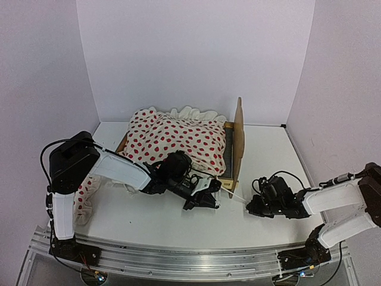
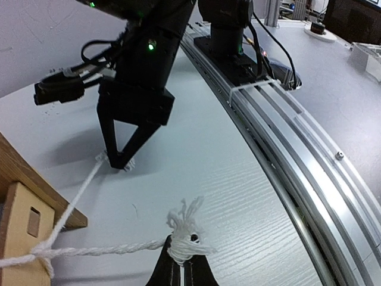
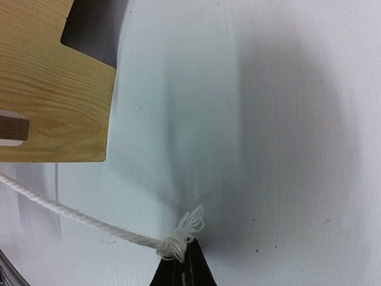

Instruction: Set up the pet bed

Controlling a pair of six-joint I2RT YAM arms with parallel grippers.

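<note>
The pet bed (image 1: 239, 138) stands at the back of the table, its plywood headboard upright on the right, and a cream red-dotted cloth (image 1: 178, 140) is heaped over it. A white string (image 2: 89, 251) is tied round the bed's near wooden leg (image 2: 21, 229). My left gripper (image 2: 180, 255) is shut on one frayed end of it, low over the table. My right gripper (image 3: 186, 251) is shut on the other frayed end (image 3: 178, 241), a little right of the bed's corner (image 3: 56, 89). In the top view, the left gripper (image 1: 214, 204) and the right gripper (image 1: 249, 206) face each other.
More red-dotted cloth (image 1: 83, 199) lies on the table by the left arm's base. An aluminium rail (image 1: 190, 259) runs along the near edge. White walls close in the back and both sides.
</note>
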